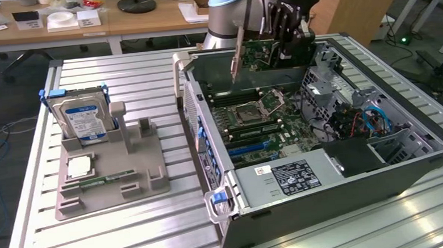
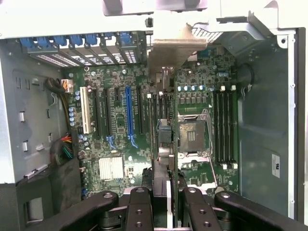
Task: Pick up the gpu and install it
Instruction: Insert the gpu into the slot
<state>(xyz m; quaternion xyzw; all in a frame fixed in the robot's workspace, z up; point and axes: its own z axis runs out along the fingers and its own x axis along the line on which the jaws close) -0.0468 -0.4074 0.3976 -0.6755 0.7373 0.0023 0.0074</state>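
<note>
The gpu, a green circuit card with a silver bracket at one end, hangs on edge over the back of the open computer case. My gripper is shut on its top edge. In the wrist view the gpu appears edge-on between my black fingers, with its bracket at the far end, and my gripper sits above the motherboard. The card hovers between the blue slot and the processor socket, apart from the board.
A grey holder on the slatted table at the exterior view's left carries a silver hard drive, a processor chip and a memory stick. The case holds a power supply and drive cages.
</note>
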